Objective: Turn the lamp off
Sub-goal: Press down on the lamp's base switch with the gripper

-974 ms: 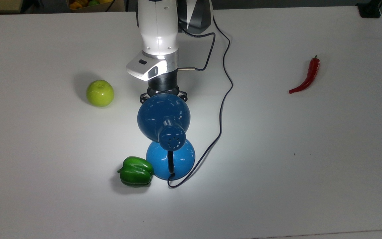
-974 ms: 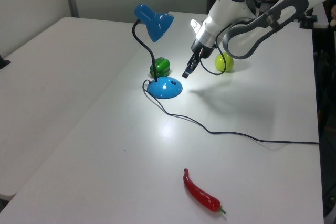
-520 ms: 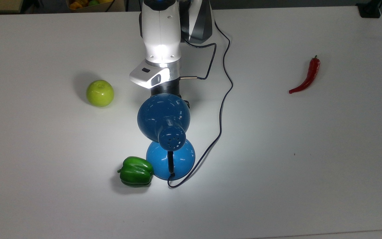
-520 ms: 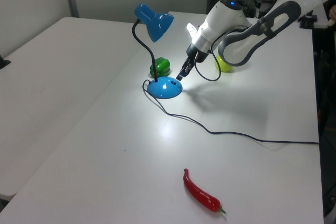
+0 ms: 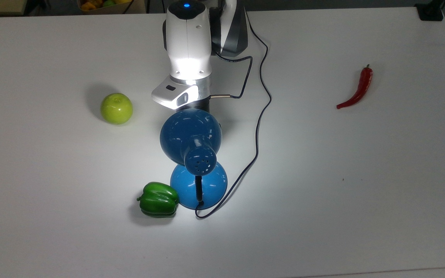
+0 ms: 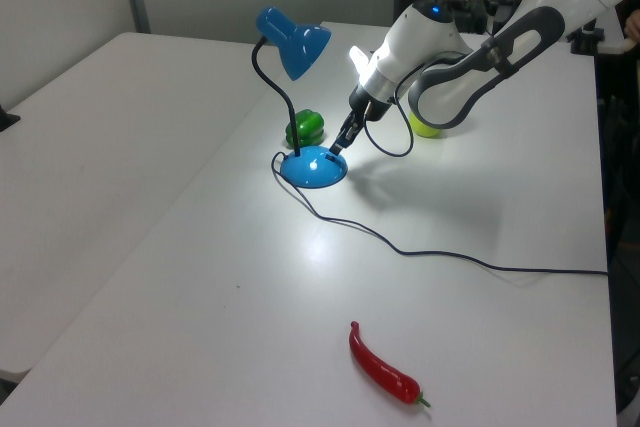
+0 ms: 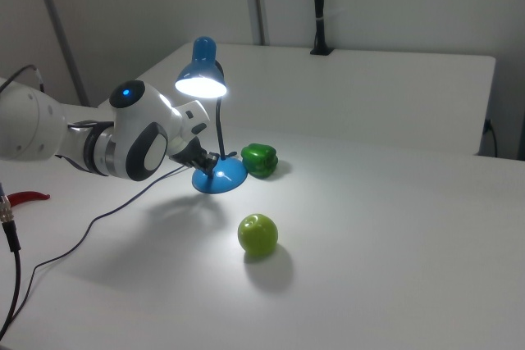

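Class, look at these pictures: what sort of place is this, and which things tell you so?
Most likely a robotics lab or test room. A robot arm reaches over a big bare white table, where a lit blue lamp, a green apple and a red chilli are set out.

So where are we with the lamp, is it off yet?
Not yet. The lamp is lit: the right view shows its shade glowing and a bright pool on the table. The approach looks done: in the left view the gripper is down at the top of the blue base, at or just short of touching. Left to do: press the switch so the light goes out, then pull back.
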`<state>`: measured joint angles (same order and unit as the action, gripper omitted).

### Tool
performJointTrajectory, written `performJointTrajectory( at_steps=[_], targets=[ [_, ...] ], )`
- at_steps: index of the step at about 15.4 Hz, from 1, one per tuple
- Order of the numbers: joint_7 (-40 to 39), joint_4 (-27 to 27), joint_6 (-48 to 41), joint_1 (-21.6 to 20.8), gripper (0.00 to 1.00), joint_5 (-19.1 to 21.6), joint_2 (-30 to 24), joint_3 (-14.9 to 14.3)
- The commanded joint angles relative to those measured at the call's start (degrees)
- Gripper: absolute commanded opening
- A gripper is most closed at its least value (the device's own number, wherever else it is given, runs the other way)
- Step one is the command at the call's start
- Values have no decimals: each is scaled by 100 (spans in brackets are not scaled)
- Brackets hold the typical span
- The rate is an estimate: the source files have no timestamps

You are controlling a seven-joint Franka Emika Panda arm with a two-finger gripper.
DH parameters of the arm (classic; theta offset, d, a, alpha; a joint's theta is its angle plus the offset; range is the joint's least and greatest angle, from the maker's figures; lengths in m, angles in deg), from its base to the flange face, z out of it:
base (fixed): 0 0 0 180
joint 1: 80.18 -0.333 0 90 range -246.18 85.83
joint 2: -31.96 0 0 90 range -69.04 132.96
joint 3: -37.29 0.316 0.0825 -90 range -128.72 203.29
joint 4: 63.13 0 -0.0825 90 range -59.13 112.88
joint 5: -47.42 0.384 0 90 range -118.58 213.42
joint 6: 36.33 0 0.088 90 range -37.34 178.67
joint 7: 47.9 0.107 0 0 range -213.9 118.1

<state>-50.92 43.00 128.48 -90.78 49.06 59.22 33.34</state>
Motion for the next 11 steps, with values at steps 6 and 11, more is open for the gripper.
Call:
performJointTrajectory(
  at_steps=[6, 11],
  targets=[
    [117, -118, 104, -39, 0, -77, 166, -36],
    [100, -83, 95, -39, 0, -85, 201, -36]
  ],
)
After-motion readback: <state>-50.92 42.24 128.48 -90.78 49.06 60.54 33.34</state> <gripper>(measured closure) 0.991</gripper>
